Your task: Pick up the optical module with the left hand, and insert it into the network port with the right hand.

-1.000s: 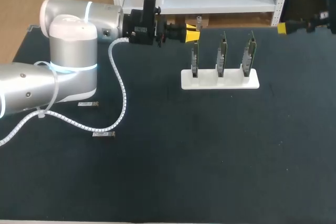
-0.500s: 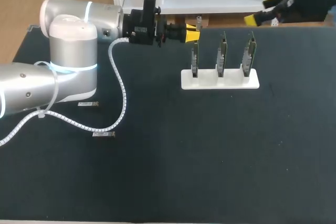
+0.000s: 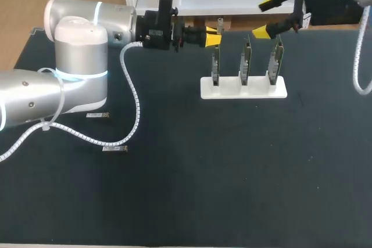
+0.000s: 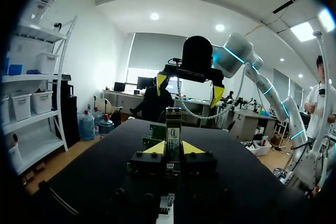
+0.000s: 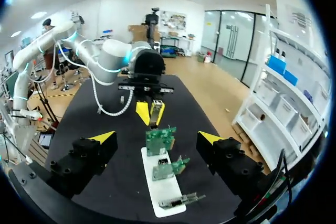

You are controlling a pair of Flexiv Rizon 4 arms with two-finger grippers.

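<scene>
**Left pincer (image 4: 173, 147) is clamping the small grey rectangular optical module (image 4: 173, 127); right pincer (image 3: 263, 18) is hanging wide open, holding nothing.**
The module is sticking up above the left pincer's yellow tips, its free end pointing upwards. The green network-port boards (image 5: 160, 141) in their white rack (image 5: 163, 192) are sitting between the two pincers. The module is looking light and rigid, metal-skinned so probably slick, with a delicate connector end. I'm judging that the right pincer should be pinching the exposed flat sides just above the left tips, squarely.
</scene>
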